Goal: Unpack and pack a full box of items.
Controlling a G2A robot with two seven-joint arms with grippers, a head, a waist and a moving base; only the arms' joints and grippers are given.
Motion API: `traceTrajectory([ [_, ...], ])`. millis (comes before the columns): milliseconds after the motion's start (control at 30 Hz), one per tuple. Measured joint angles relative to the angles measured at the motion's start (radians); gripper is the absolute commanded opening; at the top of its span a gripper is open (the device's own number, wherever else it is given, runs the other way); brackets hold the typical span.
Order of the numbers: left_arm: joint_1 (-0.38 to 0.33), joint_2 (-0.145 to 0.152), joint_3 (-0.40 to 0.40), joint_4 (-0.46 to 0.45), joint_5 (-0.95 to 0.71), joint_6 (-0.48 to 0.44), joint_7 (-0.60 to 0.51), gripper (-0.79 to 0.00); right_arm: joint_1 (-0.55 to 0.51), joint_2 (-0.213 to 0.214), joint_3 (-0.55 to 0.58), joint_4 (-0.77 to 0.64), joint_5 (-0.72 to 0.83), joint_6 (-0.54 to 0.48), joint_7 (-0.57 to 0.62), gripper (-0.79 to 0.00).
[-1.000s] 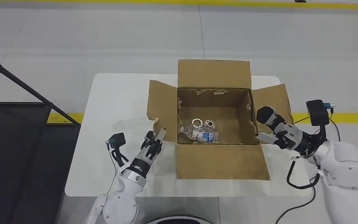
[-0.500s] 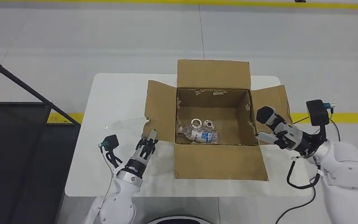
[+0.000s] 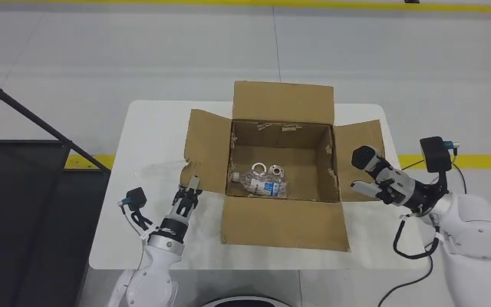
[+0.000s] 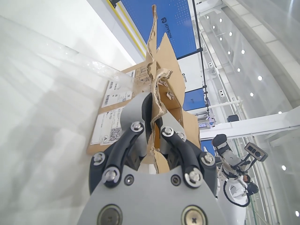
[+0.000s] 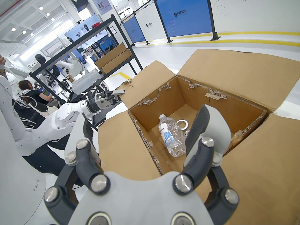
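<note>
as seen from above, the open cardboard box [image 3: 282, 136] sits centred on the white worktop [image 3: 149, 142], a crinkled clear water bottle [image 3: 258, 184] and two pale rings [image 3: 258, 166] on its floor. left wrist: the left gripper [image 4: 152, 108] pinches the torn corrugated side flap [image 4: 165, 54] in its jaws. right wrist: the right gripper [image 5: 145, 120] has its jaws spread wide beside the box.

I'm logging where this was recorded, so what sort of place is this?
Probably a robotics lab or factory-style demo hall: blue partition panels on stands, yellow lines marked on a wide pale floor, and a high ceiling with rows of lights.
</note>
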Motion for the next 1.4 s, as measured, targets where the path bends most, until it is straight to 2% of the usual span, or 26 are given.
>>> traceTrajectory([
  [300, 0.022, 0.003, -0.046, 0.004, -0.059, -0.029, 0.022, -0.785, -0.001, 0.0, -0.001, -0.001, -0.001, 0.001, -0.001, 0.0],
  [433, 0.028, 0.004, -0.052, 0.006, -0.069, -0.037, 0.026, -0.785, 0.011, 0.0, -0.038, -0.033, -0.054, 0.045, -0.008, 0.0],
  [633, 0.038, 0.005, -0.063, 0.009, -0.099, -0.053, 0.044, -0.785, 0.116, 0.0, -0.164, -0.043, -0.147, 0.123, 0.052, 0.0],
  [800, 0.042, 0.006, -0.069, 0.012, -0.119, -0.07, 0.045, -0.785, 0.25, -0.01, -0.325, -0.022, -0.252, 0.209, 0.116, 0.0],
  [833, 0.042, 0.007, -0.069, 0.013, -0.123, -0.074, 0.045, -0.65, 0.275, -0.013, -0.355, -0.013, -0.269, 0.225, 0.119, 0.0],
  [867, 0.042, 0.007, -0.069, 0.015, -0.127, -0.081, 0.046, -0.446, 0.307, -0.019, -0.396, 0.0, -0.28, 0.241, 0.117, 0.0],
  [900, 0.041, 0.007, -0.069, 0.017, -0.13, -0.085, 0.045, -0.028, 0.329, -0.023, -0.424, 0.012, -0.274, 0.247, 0.113, 0.0],
  [933, 0.041, 0.007, -0.069, 0.018, -0.133, -0.088, 0.044, 0.0, 0.343, -0.025, -0.442, 0.02, -0.265, 0.248, 0.109, 0.0],
  [1133, 0.037, 0.01, -0.073, 0.021, -0.149, -0.104, 0.025, 0.0, 0.344, -0.025, -0.443, 0.021, -0.258, 0.247, 0.108, 0.0],
  [1400, 0.043, 0.015, -0.096, 0.018, -0.216, -0.169, -0.017, 0.0, 0.34, -0.026, -0.457, 0.011, -0.287, 0.261, 0.097, 0.0],
])
